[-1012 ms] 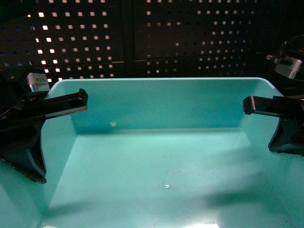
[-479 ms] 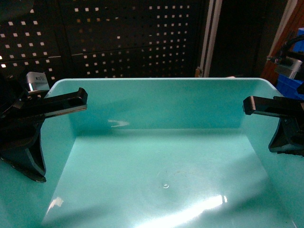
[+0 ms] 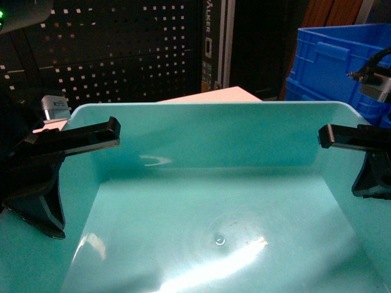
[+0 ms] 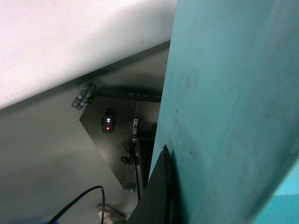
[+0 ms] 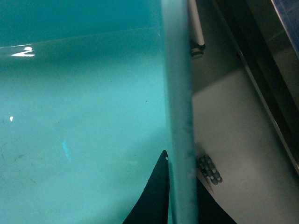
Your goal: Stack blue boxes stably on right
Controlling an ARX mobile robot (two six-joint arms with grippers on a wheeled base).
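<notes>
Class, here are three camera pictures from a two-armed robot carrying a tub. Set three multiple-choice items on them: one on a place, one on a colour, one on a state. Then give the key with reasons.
1. Where does the blue crate stand in the head view?
A. upper right, behind the tub
B. lower left
C. inside the tub

2. What colour is the tub?
A. red
B. light turquoise
C. brown

3. How is the tub held?
A. by the left gripper alone
B. by no gripper
C. by both grippers, one on each side wall

Key: 1 A, the blue crate shows beyond the rim. 2 B, the tub is turquoise throughout. 3 C, the left gripper and right gripper each straddle a wall.
</notes>
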